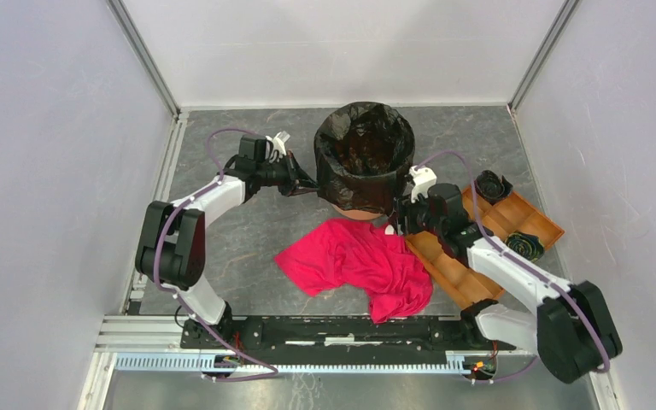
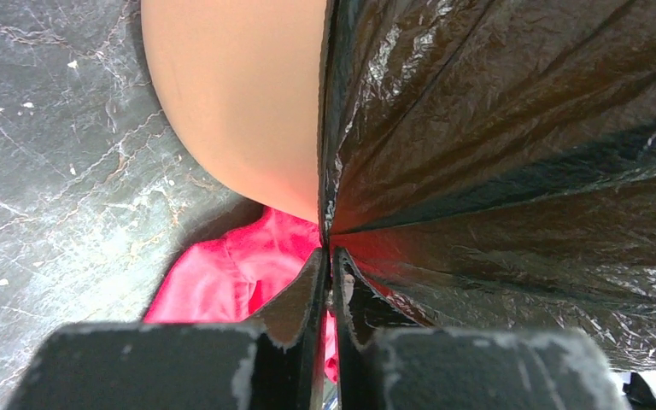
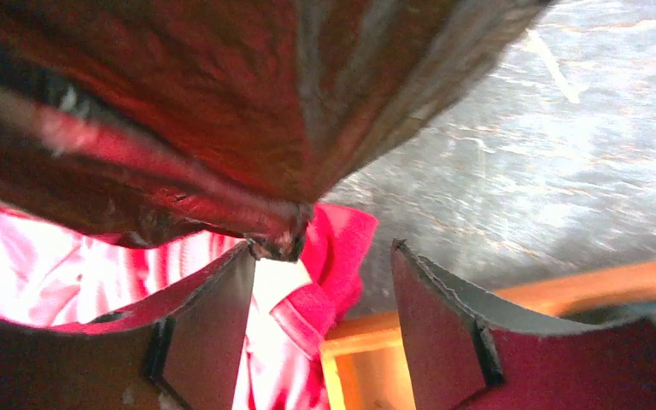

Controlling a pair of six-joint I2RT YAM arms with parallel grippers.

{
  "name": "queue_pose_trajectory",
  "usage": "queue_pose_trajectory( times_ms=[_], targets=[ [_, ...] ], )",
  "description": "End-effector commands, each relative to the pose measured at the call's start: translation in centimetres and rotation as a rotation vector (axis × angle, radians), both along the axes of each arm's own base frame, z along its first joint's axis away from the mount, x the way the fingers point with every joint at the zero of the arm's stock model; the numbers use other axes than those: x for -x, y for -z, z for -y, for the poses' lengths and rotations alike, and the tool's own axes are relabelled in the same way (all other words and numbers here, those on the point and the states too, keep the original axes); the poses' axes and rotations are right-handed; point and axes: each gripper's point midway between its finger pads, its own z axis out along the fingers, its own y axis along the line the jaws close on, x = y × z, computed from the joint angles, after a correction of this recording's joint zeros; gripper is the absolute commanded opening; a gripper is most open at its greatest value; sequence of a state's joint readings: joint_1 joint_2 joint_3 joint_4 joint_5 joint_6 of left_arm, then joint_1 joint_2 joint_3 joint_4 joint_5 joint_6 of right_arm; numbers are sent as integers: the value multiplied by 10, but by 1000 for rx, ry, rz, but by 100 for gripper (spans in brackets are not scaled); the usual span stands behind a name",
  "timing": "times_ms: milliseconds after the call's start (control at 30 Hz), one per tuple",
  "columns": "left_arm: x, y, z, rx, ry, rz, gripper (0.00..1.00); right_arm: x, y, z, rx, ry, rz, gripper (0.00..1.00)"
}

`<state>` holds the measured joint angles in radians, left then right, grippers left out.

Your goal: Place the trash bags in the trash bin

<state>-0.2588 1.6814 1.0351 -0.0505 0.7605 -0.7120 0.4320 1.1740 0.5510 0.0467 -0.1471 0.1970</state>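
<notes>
The pale-orange trash bin [image 1: 352,205] stands at the back middle of the table. A black trash bag [image 1: 365,154] lines it and hangs over its rim. My left gripper [image 1: 307,184] is at the bin's left side. In the left wrist view it [image 2: 331,252] is shut on a fold of the bag [image 2: 512,154], beside the bin's bare wall [image 2: 239,102]. My right gripper [image 1: 395,219] is at the bin's near right side. In the right wrist view it [image 3: 323,249] is open, and a hanging tip of the bag [image 3: 222,102] touches its left finger [image 3: 222,307].
A red cloth garment [image 1: 359,260] lies in front of the bin. It also shows under my left gripper [image 2: 222,273] and my right gripper [image 3: 333,248]. A brown compartment tray [image 1: 512,218] at the right holds two black rolls [image 1: 493,185] [image 1: 525,246].
</notes>
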Motion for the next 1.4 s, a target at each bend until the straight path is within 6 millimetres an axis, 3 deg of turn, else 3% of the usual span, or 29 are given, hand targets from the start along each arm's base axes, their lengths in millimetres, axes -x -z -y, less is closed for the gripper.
queue_pose_trajectory(
  times_ms=[0,133,233,333,500,600,667,733,833,900,933,967,1100,1267,1367],
  targets=[
    [-8,-23,-10,-49,-29,127,12,0,-26,38,144,108,80,69],
    [-17,-39,-33,-156,-139,225,23,6,-58,61,199,179,139,80],
    [-21,-51,-47,-190,-207,277,40,5,-98,73,221,220,219,87],
    [-21,-56,-52,-193,-228,296,51,-1,-144,73,213,217,310,92],
    [-20,-54,-51,-176,-222,275,61,-32,-208,46,210,114,389,96],
    [-19,-53,-53,-177,-230,265,65,-53,-247,15,148,22,422,95],
    [-20,-52,-58,-187,-249,256,68,-67,-262,-9,97,-40,442,94],
    [-21,-53,-69,-197,-305,250,69,-83,-268,-30,64,-80,440,85],
    [-23,-63,-90,-182,-409,285,73,-110,-252,-59,68,-131,373,57],
    [-24,-66,-93,-174,-412,284,74,-131,-241,-71,102,-130,319,47],
    [-24,-66,-91,-158,-397,278,75,-142,-226,-73,136,-114,269,43],
    [-24,-65,-89,-140,-387,269,75,-152,-223,-71,163,-81,254,40],
    [-22,-66,-86,-68,-375,248,75,-181,-178,-56,297,42,167,32],
    [-25,-75,-90,18,-396,255,74,-188,-133,-33,412,155,96,25],
    [-21,-72,-82,104,-383,223,73,-193,-126,-16,483,253,103,24]
  ],
)
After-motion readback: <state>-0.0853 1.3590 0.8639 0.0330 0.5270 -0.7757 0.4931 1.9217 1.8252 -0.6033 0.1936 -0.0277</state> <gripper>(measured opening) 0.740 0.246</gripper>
